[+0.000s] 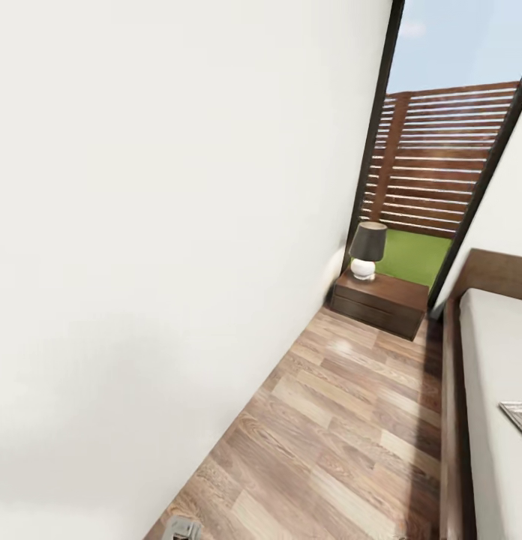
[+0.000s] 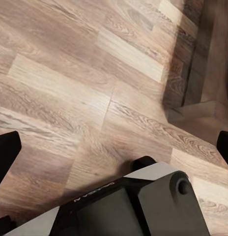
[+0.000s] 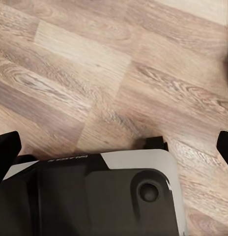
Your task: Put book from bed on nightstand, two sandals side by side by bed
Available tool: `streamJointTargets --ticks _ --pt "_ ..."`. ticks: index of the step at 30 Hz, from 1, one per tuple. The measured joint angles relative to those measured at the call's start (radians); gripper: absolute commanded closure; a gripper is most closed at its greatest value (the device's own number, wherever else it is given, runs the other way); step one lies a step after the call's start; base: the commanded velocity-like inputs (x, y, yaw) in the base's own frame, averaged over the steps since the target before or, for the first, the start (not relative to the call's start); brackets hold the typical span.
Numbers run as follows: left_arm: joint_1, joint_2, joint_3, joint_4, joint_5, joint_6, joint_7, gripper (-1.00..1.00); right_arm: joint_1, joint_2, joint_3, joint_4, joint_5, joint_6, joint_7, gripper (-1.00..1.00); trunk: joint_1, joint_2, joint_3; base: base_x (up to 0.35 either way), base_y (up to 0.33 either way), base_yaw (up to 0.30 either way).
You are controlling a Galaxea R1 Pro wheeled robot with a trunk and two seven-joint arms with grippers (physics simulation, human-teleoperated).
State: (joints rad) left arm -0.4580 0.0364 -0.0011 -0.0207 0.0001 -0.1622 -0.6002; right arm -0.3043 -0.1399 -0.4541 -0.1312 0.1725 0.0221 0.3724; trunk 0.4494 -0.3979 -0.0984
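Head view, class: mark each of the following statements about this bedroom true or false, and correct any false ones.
1. A lamp stands on the nightstand. True.
2. The book lies on the wooden floor. False: it lies on the bed.
3. The nightstand stands beside the white wall. True.
4. The lamp has a white shade. False: the shade is dark, the base white.
5. A slatted wooden fence shows outside. True.
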Motion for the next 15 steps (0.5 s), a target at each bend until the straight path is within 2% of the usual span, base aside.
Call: streamJointTargets --ticks 15 --pt "0.0 0.0 0.0 0.0 0.0 0.0 0.0 -1.0 0.0 -0.001 0.0 0.0 0.0 -0.001 0.0 -1.0 0.0 0.0 -0.002 0.0 0.0 -0.289"
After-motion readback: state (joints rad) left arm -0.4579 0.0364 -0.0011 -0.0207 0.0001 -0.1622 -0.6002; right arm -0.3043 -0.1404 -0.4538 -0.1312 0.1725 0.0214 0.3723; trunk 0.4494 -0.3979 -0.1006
